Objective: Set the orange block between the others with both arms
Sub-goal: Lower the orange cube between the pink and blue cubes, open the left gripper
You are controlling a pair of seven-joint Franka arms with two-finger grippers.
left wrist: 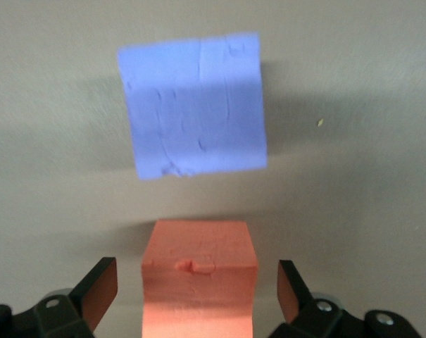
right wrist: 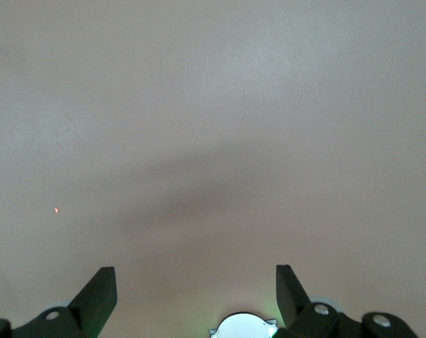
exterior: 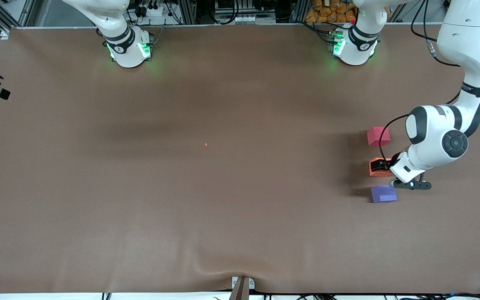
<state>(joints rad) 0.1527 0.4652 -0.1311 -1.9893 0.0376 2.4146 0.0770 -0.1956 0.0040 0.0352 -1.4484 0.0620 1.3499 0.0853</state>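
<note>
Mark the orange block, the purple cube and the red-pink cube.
orange block (left wrist: 198, 271), left wrist view, top face.
purple cube (exterior: 383, 194), front view, top face.
red-pink cube (exterior: 377, 136), front view, top face.

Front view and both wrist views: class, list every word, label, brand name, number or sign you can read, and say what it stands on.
No text can be read in any view.
Left arm: a dark band near the elbow carries small print, too small to read.
Orange block, purple cube, red-pink cube: no markings.
Table: no markings.
</note>
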